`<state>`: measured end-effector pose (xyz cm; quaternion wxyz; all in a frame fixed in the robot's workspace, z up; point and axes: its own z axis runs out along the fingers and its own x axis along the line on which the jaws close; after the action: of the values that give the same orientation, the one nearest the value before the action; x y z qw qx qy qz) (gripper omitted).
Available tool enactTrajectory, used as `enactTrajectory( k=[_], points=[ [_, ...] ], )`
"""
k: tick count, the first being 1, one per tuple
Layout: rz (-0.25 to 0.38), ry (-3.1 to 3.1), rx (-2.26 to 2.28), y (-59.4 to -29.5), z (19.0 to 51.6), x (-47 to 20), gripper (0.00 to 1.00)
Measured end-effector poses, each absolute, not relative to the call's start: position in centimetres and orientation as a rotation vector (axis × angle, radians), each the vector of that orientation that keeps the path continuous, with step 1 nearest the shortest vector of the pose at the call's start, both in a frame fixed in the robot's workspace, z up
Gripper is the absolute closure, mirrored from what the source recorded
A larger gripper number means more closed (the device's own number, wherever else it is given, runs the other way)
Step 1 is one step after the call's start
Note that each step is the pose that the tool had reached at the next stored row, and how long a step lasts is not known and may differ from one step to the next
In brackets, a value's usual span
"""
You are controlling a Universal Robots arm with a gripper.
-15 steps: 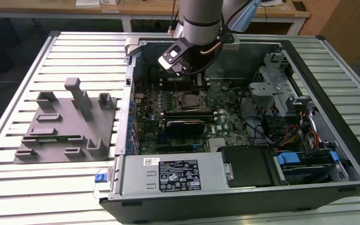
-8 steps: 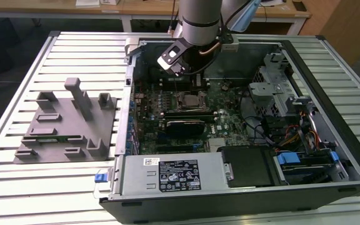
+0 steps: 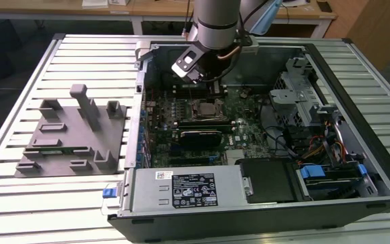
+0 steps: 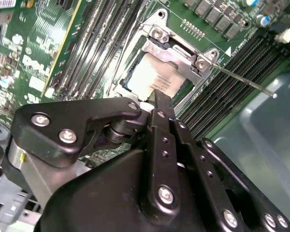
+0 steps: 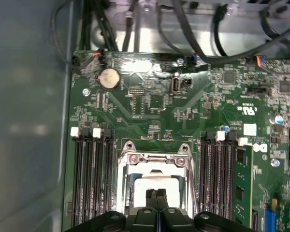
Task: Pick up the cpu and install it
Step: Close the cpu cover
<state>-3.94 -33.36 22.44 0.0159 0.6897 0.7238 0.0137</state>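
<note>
The cpu point(image 4: 150, 75) point(image 5: 152, 185), a flat silver square, lies inside the metal-framed socket point(image 4: 180, 47) point(image 5: 154, 158) on the green motherboard point(image 5: 150, 104). In both wrist views my gripper point(image 4: 160, 96) point(image 5: 157, 195) hangs right over it, its two black fingers pressed together with nothing between them. Their tips cover the cpu's near edge; I cannot tell whether they touch it. In the exterior view the arm point(image 3: 213, 25) reaches into the open computer case point(image 3: 357, 127), with the gripper point(image 3: 212, 86) just behind the socket point(image 3: 206, 108).
Black memory slots point(image 5: 89, 179) flank the socket on both sides. The socket's thin lever rod point(image 4: 244, 81) sticks out sideways. Cables point(image 5: 193, 34) run along the board's edge. A grey fixture block point(image 3: 73, 134) sits on the slatted table at the exterior view's left.
</note>
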Motion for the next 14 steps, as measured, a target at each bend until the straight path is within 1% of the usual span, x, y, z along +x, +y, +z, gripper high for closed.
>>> enactTrajectory(
  k=[14],
  points=[
    [0.045, 2.506, 1.843, -33.36, 22.42, -3.94, 0.89]
  ],
)
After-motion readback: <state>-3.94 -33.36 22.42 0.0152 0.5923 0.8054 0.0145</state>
